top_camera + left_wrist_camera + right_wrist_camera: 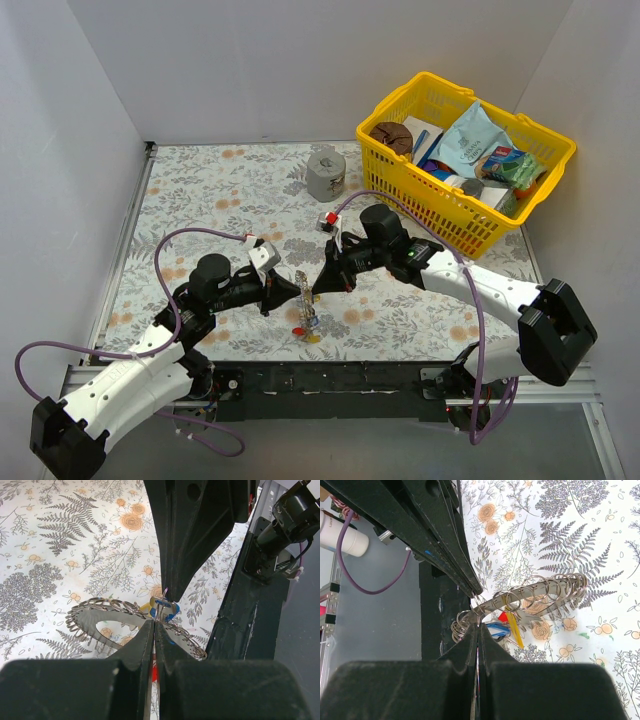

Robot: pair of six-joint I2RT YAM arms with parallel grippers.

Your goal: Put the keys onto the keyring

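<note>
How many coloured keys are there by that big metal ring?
4: a red key, two yellow keys and a blue key, bunched close against the keyring. More may be hidden.

Three plain white walls box in the scene: back wall (pixel 300 70), left wall (pixel 50 150), right wall (pixel 600 90). The desk (pixel 220 190) is covered by a pale cloth (pixel 200 215) printed with grey ferns and orange flowers. A metal rail (pixel 125 240) runs along the desk's left edge and a black bar (pixel 330 385) along the near edge. Grey floor (pixel 350 445) shows below the bar. Light is even, shadows soft. No window in view.
</note>
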